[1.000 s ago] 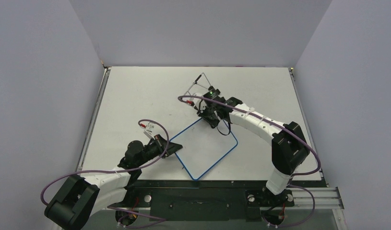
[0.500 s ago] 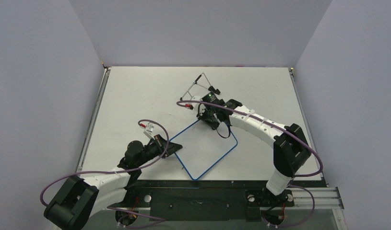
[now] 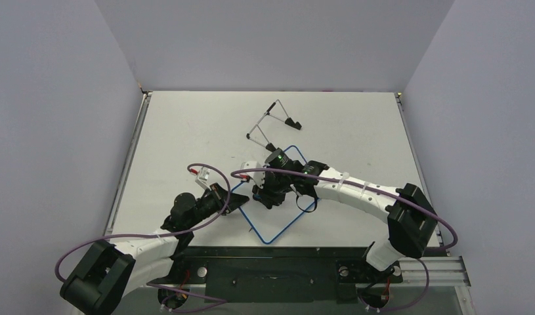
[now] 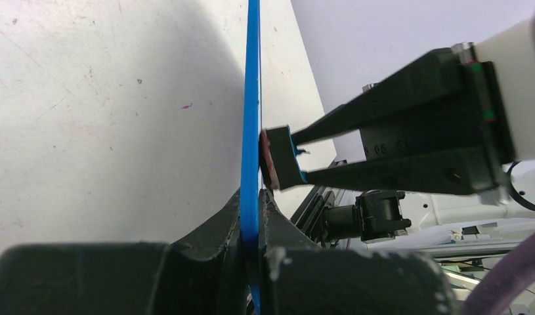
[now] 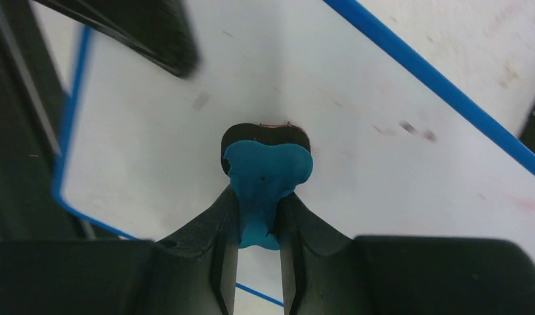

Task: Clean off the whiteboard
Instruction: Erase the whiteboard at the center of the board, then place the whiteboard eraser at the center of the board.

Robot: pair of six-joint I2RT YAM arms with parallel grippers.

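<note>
Two grips: left fingers (image 3: pixel 237 202) clamp the whiteboard (image 3: pixel 278 222); right fingers (image 3: pixel 268 194) pinch the eraser (image 5: pixel 264 164), apparently mid-wipe. Next, sweep the faint marks (image 5: pixel 412 130).

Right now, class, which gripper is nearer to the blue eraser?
Right. The right gripper is shut on the eraser, pressing it against the whiteboard. The left gripper is close beside it, but it is clamped on the whiteboard's blue edge and does not hold the eraser.
</note>
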